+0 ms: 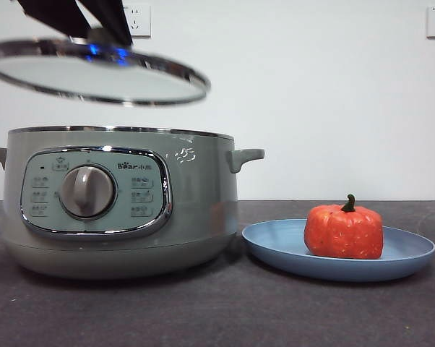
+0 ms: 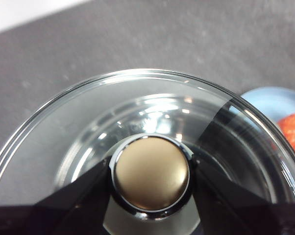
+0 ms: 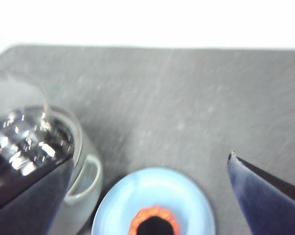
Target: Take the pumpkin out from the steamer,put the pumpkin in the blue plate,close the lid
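Note:
My left gripper (image 1: 105, 36) is shut on the knob (image 2: 151, 178) of the glass lid (image 1: 95, 76) and holds it slightly tilted in the air above the steamer (image 1: 196, 202), which stands open at the left. The orange-red pumpkin (image 1: 343, 231) sits upright on the blue plate (image 1: 405, 253) to the right of the steamer. My right gripper (image 3: 151, 159) is open and empty, high above the plate (image 3: 186, 196) and the pumpkin (image 3: 155, 223). The left wrist view shows the plate's edge (image 2: 265, 100) and part of the pumpkin (image 2: 294, 132) beyond the lid's rim.
The steamer's side handle (image 1: 245, 155) sticks out toward the plate, which lies close to the pot's base. A dark grey tabletop (image 1: 225, 311) runs in front of both. A white wall with sockets (image 1: 136, 18) stands behind.

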`<action>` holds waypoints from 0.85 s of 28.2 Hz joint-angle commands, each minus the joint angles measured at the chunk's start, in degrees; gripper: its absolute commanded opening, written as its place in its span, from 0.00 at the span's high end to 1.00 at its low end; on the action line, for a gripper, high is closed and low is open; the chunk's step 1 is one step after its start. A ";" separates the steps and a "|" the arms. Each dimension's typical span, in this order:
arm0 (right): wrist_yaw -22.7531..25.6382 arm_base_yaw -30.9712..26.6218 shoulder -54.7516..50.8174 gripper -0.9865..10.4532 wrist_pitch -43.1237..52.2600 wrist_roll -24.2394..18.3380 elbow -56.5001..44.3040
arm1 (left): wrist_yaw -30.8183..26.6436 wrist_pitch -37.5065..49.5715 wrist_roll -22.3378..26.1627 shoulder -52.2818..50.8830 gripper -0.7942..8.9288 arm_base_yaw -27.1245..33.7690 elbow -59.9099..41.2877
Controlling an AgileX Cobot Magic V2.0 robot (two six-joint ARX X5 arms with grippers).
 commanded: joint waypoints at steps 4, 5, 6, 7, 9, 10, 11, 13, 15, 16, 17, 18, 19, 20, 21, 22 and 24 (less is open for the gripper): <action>0.79 -0.02 -1.64 0.42 0.13 0.28 -0.35 | 0.31 3.23 -0.46 5.14 0.93 -1.95 0.81; 0.79 -0.02 -1.62 0.42 0.13 0.28 -0.35 | 0.28 3.15 -0.44 5.64 0.93 -2.12 0.79; 0.79 -0.02 -1.62 0.42 0.13 0.28 -0.35 | 0.28 3.04 -0.44 6.19 0.93 -2.34 0.79; 0.79 -0.02 -1.60 0.42 0.15 0.28 -0.35 | 0.28 2.69 -0.44 6.64 0.93 -2.60 0.79; 0.79 -0.02 -1.60 0.42 0.17 0.28 -0.35 | 0.17 1.99 -0.42 7.34 0.93 -3.04 0.79; 0.76 -0.02 -1.60 0.42 0.15 0.28 -0.35 | 0.04 1.57 -0.42 7.63 0.93 -3.15 0.79; 0.79 -0.02 -1.60 0.42 0.15 0.28 -0.35 | -0.04 1.07 -0.39 7.67 0.93 -3.15 0.79; 0.76 -0.02 -1.62 0.42 0.13 0.26 -0.35 | -0.24 0.48 -0.35 7.76 0.93 -3.10 0.79; 0.76 -0.02 -1.62 0.42 0.15 0.26 -0.35 | -0.24 0.26 -0.35 7.76 0.93 -3.10 0.79; 0.74 -0.02 -1.62 0.42 0.15 0.28 -0.35 | -0.22 0.15 -0.37 7.76 0.92 -3.10 0.79; 0.74 -0.02 -1.60 0.42 0.15 0.28 -0.35 | -0.24 0.00 -0.37 7.76 0.92 -3.08 0.79; 0.74 -0.02 -1.60 0.42 0.15 0.26 -0.35 | -0.26 -0.13 -0.35 7.76 0.92 -3.02 0.79; 0.72 -0.02 -1.60 0.42 0.15 0.28 -0.35 | -0.24 -0.24 -0.37 7.76 0.91 -2.97 0.79; 0.72 0.00 -1.60 0.42 0.15 0.28 -0.35 | -0.24 -0.26 -0.35 7.76 0.85 -2.97 0.79; 0.68 -0.02 -1.60 0.42 0.15 0.28 -0.35 | -0.24 -0.22 -0.37 7.76 0.77 -2.99 0.79; 0.66 0.00 -1.60 0.42 0.15 0.28 -0.35 | -0.24 -0.22 -0.37 7.74 0.65 -2.99 0.79; 0.66 -0.02 -1.60 0.42 0.13 0.28 -0.35 | -0.24 -0.22 -0.37 7.74 0.47 -2.99 0.79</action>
